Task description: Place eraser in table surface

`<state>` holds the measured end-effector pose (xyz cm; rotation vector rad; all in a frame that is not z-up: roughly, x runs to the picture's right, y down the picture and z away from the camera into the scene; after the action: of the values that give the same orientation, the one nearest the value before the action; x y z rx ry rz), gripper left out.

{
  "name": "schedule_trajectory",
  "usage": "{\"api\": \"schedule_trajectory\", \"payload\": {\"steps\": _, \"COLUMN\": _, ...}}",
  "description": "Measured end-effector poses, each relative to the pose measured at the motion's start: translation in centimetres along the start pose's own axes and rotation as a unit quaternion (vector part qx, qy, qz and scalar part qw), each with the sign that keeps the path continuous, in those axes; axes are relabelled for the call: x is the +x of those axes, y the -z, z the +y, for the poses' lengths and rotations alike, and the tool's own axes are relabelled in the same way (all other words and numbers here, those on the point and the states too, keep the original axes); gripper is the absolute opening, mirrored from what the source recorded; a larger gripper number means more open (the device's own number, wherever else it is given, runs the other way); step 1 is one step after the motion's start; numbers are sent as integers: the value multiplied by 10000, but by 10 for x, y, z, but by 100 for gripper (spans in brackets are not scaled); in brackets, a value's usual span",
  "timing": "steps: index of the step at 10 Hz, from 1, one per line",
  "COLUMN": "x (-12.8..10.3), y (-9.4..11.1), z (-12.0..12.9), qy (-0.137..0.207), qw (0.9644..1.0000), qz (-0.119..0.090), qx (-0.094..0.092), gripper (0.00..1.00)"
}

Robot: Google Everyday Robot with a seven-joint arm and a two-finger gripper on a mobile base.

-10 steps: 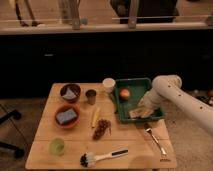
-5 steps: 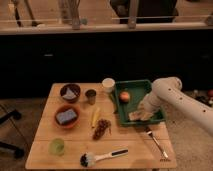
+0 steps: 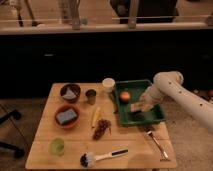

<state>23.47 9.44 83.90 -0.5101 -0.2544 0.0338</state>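
The green tray stands on the right part of the wooden table. My white arm comes in from the right and bends down over the tray. My gripper is raised above the tray, near its middle. A small tan and dark block, which may be the eraser, is right at the gripper tip. I cannot tell whether the gripper touches or holds it. An orange fruit sits in the tray's far left corner, just left of the gripper.
On the table: a dark bowl, an orange bowl with a blue-grey sponge, a metal cup, a white cup, a yellow piece, grapes, a green cup, a brush, a fork.
My arm has barely moved, keeping the gripper near the tray's middle.
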Motion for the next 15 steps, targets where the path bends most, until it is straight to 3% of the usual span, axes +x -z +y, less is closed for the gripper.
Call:
{"api": "schedule_trajectory", "payload": {"steps": 2, "x": -5, "y": 18, "z": 2, "qy": 13, "qw": 9994, "qz": -295, "qx": 165, "gripper": 0}}
{"api": "schedule_trajectory", "payload": {"steps": 4, "x": -17, "y": 28, "z": 8, "qy": 90, "qw": 9980, "qz": -590, "qx": 191, "gripper": 0}}
{"api": "schedule_trajectory", "payload": {"steps": 5, "x": -28, "y": 34, "z": 21, "qy": 196, "qw": 9959, "qz": -861, "qx": 169, "gripper": 0}}
{"api": "schedule_trajectory", "payload": {"steps": 9, "x": -59, "y": 53, "z": 63, "qy": 471, "qw": 9884, "qz": -1440, "qx": 83, "gripper": 0}}
{"api": "schedule_trajectory", "payload": {"steps": 13, "x": -88, "y": 49, "z": 107, "qy": 541, "qw": 9784, "qz": -1992, "qx": -42, "gripper": 0}}
{"api": "schedule_trajectory", "payload": {"steps": 15, "x": -99, "y": 28, "z": 133, "qy": 463, "qw": 9729, "qz": -2259, "qx": -162, "gripper": 0}}
